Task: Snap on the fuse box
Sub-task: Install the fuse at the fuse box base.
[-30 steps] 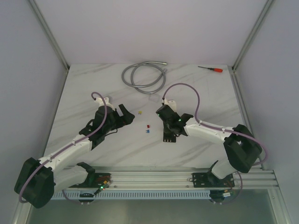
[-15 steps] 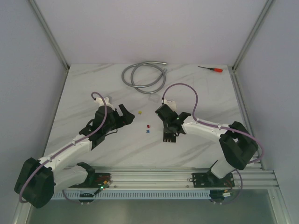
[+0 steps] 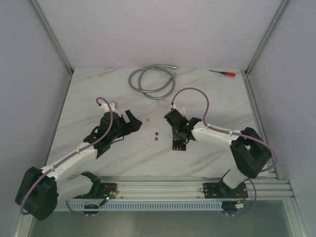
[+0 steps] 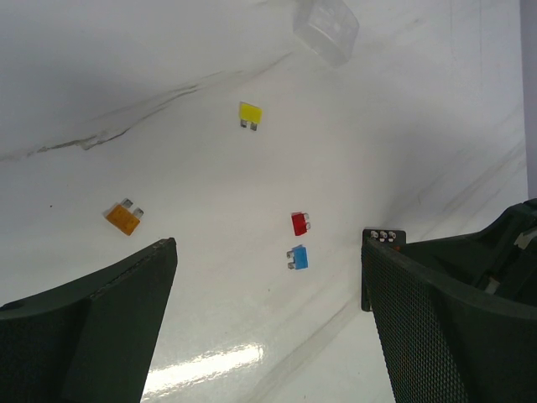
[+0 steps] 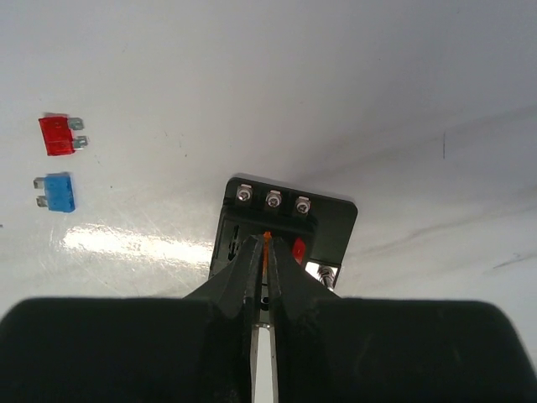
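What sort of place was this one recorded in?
Probably an enclosed robot test cell: plain white walls and an aluminium rail box in a marble-look table, with a fuse box, loose fuses and a screwdriver laid out.

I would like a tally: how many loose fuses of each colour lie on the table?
yellow fuse: 1
orange fuse: 1
red fuse: 1
blue fuse: 1
total: 4
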`<action>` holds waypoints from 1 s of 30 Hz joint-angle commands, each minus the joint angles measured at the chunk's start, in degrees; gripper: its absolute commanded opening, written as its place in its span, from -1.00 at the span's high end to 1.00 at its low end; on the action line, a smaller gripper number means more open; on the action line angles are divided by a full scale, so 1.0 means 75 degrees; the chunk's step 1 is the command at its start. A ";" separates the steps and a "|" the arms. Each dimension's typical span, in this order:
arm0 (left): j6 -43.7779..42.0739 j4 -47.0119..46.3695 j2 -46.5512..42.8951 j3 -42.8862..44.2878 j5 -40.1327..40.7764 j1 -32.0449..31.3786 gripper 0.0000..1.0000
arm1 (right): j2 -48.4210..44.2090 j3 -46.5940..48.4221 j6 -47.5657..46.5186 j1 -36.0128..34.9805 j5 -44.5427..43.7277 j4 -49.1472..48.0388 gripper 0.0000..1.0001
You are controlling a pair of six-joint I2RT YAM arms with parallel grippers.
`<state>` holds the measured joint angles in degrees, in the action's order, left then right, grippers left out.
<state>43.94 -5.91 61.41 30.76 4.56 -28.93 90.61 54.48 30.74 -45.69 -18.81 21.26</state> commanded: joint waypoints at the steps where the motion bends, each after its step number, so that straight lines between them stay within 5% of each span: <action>1: 0.0031 0.0103 0.0003 -0.0012 -0.0056 0.0048 -1.00 | 0.0315 0.0037 0.0120 0.0071 0.0365 0.0443 0.84; 15: 0.0033 0.0100 -0.0004 -0.0024 -0.0045 0.0068 -1.00 | 0.0358 -0.0863 0.0129 0.0116 0.1267 0.1299 1.00; 30: 0.0036 0.0099 -0.0062 -0.0059 -0.0079 0.0092 -1.00 | 0.1438 -0.0799 -0.0114 0.0367 0.0841 0.1742 1.00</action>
<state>43.94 -5.91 61.45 30.76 4.54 -28.56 91.57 53.67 31.27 -43.86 -15.46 21.52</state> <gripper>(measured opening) 0.998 0.077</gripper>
